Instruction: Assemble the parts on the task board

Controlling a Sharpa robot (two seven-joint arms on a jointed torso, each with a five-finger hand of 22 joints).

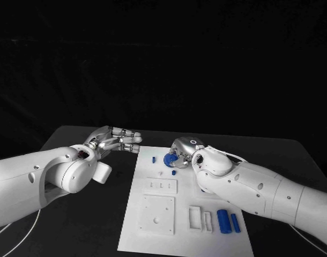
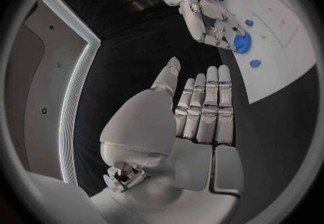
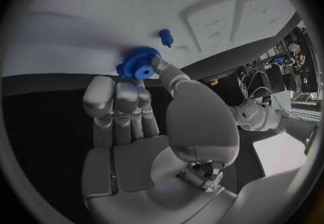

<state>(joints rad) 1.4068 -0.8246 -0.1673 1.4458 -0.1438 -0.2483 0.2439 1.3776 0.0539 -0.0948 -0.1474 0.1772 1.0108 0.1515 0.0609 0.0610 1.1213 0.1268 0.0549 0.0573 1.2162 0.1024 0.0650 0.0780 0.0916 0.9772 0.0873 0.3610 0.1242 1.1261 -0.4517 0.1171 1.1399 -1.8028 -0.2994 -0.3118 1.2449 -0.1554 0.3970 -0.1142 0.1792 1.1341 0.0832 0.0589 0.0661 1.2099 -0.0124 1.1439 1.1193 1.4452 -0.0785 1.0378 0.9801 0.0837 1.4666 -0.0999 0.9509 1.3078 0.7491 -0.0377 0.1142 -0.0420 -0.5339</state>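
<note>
The black surface [image 1: 79, 225] carries the white task board [image 1: 186, 235]. The left hand [image 1: 116, 140] hovers beside its far corner, fingers extended, grasping nothing. The right hand [image 1: 182, 152] pinches a blue gear [image 3: 138, 65] (toothed, round) over the board's far end.

Lab or test bay, by the look of it. My black table [image 1: 86, 140] sits low in the frame against black drapes. On its middle lies a white task board [image 1: 186, 214]. At right of my right wrist view, a cluttered bench [image 3: 270, 67] with cables and equipment.
</note>
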